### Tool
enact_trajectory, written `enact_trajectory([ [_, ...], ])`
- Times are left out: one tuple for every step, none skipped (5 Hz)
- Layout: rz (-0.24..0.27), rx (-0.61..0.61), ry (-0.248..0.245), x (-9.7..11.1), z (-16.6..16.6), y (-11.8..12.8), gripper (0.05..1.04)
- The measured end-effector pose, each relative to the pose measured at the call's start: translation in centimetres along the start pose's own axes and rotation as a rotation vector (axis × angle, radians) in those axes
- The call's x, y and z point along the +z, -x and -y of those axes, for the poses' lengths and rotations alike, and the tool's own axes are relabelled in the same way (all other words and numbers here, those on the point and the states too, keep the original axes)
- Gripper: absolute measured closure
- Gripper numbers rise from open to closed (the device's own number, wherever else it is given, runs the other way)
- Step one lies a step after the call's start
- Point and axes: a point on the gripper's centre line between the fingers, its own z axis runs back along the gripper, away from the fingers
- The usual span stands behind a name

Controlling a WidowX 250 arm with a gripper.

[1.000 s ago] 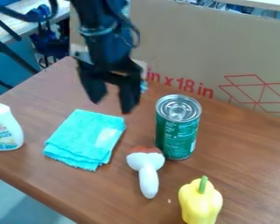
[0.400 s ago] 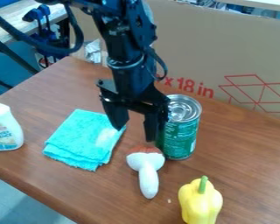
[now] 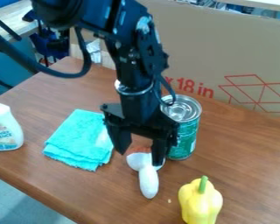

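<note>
Prob. lab: robot arm (image 3: 133,78) on tbl (image 3: 236,144), cardboard (image 3: 224,48) behind.

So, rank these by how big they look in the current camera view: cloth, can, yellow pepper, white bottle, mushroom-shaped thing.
Going by what shows:
1. Cloth
2. Can, partly covered
3. Yellow pepper and white bottle: too alike to rank
4. Mushroom-shaped thing, partly behind the hand

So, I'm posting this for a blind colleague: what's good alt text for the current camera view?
A black robot arm hangs its open claw over a white toy mushroom on a table, beside a green can. At the picture's left are a folded turquoise cloth and a bottle; a yellow pepper is in front, cardboard behind.
</note>
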Motion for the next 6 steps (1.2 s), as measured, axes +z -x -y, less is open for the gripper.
enact_trajectory([
  [-0.008,0.029,0.006,-0.8,0.3,0.2,0.082],
  [-0.035,0.042,0.000,-1.5,0.4,0.4,0.082],
  [-0.047,0.061,0.000,-2.1,0.1,0.3,0.082],
  [-0.056,0.103,0.019,-3.2,-0.1,0.3,0.082],
  [-0.073,0.123,0.020,-4.5,-0.2,0.2,0.082],
  [-0.065,0.148,0.024,-5.1,0.1,0.0,0.082],
])
